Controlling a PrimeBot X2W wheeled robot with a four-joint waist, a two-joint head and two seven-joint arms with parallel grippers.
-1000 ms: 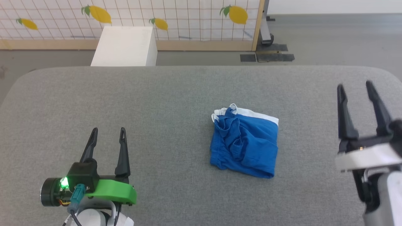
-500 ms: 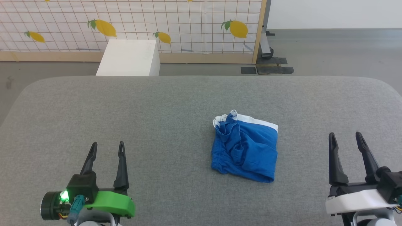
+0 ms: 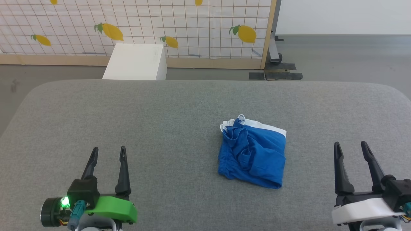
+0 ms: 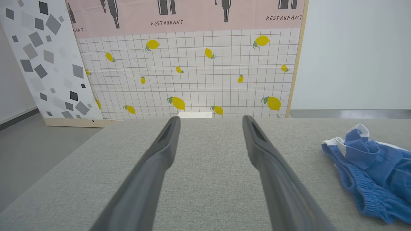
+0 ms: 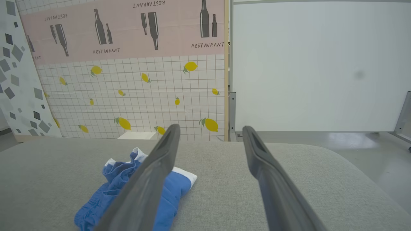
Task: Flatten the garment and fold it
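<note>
The garment [image 3: 252, 154], bright blue shorts with white trim, lies crumpled in a rough square right of the middle of the grey table [image 3: 160, 128]. The left wrist view has the garment [image 4: 372, 170] at its right edge, and in the right wrist view the garment [image 5: 128, 189] sits partly behind a finger. My left gripper [image 3: 107, 150] stands open near the front left, well apart from the shorts, nothing between its fingers. My right gripper [image 3: 350, 146] is open at the front right, also clear of the cloth and holding nothing.
A white box [image 3: 136, 62] stands on the floor just beyond the table's far edge. Behind it runs a lemon-print screen [image 3: 160, 22] on a wooden frame. Grey floor lies past the table's right side.
The right gripper has dropped back from farther up the right side to the front right corner. The head camera tilted up a little, shifting the scene down. The garment lies as before.
</note>
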